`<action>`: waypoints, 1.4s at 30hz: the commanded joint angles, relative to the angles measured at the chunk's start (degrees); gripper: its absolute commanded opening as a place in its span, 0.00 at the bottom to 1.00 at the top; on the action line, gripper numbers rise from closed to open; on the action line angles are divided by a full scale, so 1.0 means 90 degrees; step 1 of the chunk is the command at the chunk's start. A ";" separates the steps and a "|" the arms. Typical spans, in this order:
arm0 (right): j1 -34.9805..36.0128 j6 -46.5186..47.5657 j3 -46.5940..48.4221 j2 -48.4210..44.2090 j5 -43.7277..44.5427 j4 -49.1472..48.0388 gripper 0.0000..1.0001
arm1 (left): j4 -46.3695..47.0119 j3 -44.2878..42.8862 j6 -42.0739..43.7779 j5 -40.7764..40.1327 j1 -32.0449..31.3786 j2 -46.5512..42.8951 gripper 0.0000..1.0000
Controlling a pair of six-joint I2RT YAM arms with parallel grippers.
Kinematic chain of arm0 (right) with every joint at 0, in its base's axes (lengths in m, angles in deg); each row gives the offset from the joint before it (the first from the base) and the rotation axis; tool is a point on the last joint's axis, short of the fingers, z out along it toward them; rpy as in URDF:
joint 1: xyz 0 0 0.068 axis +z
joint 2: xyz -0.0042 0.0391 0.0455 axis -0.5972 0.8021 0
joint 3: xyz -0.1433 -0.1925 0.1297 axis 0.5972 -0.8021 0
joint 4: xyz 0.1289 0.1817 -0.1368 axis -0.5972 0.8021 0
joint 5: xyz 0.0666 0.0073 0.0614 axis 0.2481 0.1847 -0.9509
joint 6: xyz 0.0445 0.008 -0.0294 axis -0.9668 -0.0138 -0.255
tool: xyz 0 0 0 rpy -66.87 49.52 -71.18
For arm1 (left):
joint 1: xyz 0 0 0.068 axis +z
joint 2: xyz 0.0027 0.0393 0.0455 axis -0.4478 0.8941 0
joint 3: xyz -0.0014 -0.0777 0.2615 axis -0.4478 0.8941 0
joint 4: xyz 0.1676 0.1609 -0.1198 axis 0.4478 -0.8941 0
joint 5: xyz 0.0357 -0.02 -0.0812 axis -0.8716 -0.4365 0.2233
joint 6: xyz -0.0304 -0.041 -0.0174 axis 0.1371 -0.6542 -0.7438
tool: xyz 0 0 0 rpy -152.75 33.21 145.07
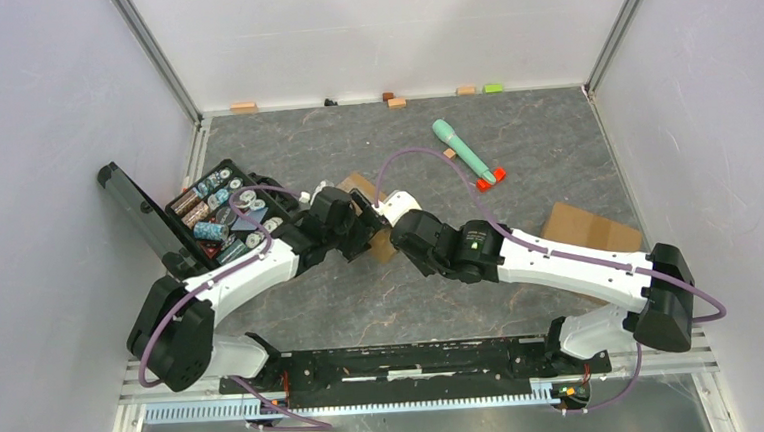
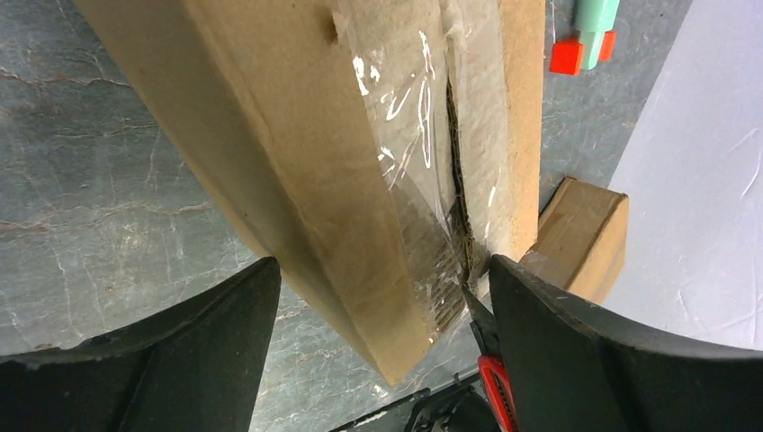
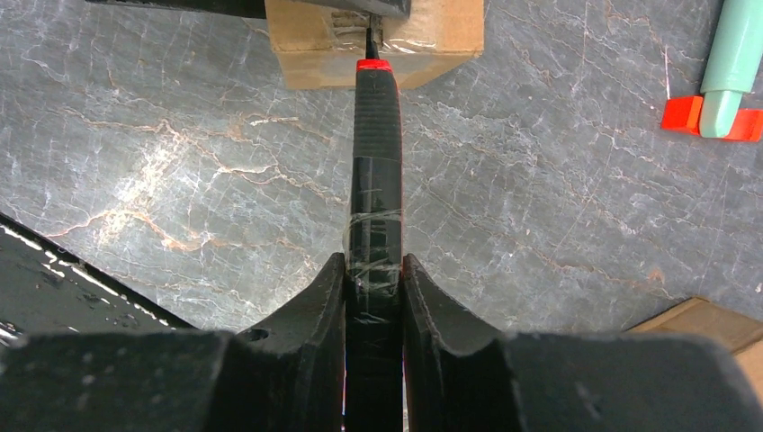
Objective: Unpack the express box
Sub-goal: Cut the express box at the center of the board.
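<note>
The express box (image 2: 342,162) is a brown cardboard carton sealed with clear tape, and the tape is split along the seam. My left gripper (image 2: 378,270) is open around it, one finger on each side, at the table's middle (image 1: 354,228). My right gripper (image 3: 373,265) is shut on a black utility knife (image 3: 375,162) with a red collar. Its blade tip is in the box's (image 3: 315,45) taped seam. The knife's blade and red collar (image 2: 493,382) show beside my left gripper's right finger. In the top view the right gripper (image 1: 388,219) sits right against the box (image 1: 361,185).
An open black case (image 1: 218,216) of batteries stands at the left. A green tool with one red end (image 1: 466,153) lies at the back right. A second cardboard box (image 1: 589,228) lies at the right. Small blocks (image 1: 396,102) line the back wall.
</note>
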 commanded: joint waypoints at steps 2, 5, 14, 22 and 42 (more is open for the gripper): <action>0.0025 -0.0004 0.0004 -0.0067 -0.0031 -0.0124 0.00 | -0.0715 -0.0242 0.0339 -0.0341 -0.0084 0.0161 0.86; 0.0006 -0.0017 -0.0032 -0.0118 0.0003 -0.0144 0.00 | -0.0827 -0.0192 0.0410 -0.0418 -0.0077 0.0160 0.80; -0.0226 0.0102 -0.0052 -0.0544 -0.0169 0.0026 0.00 | -0.0924 0.0051 0.0501 -0.0682 -0.0068 0.0305 0.61; -0.0585 0.0186 -0.0211 -0.0959 -0.0580 0.0185 0.00 | -0.0871 0.0078 0.0464 -0.0708 -0.0067 0.0458 0.63; -0.1426 0.0963 -0.0927 -0.2235 -0.3322 -0.0612 0.00 | -0.1636 -0.1988 0.4938 0.1258 0.0294 -0.1249 0.82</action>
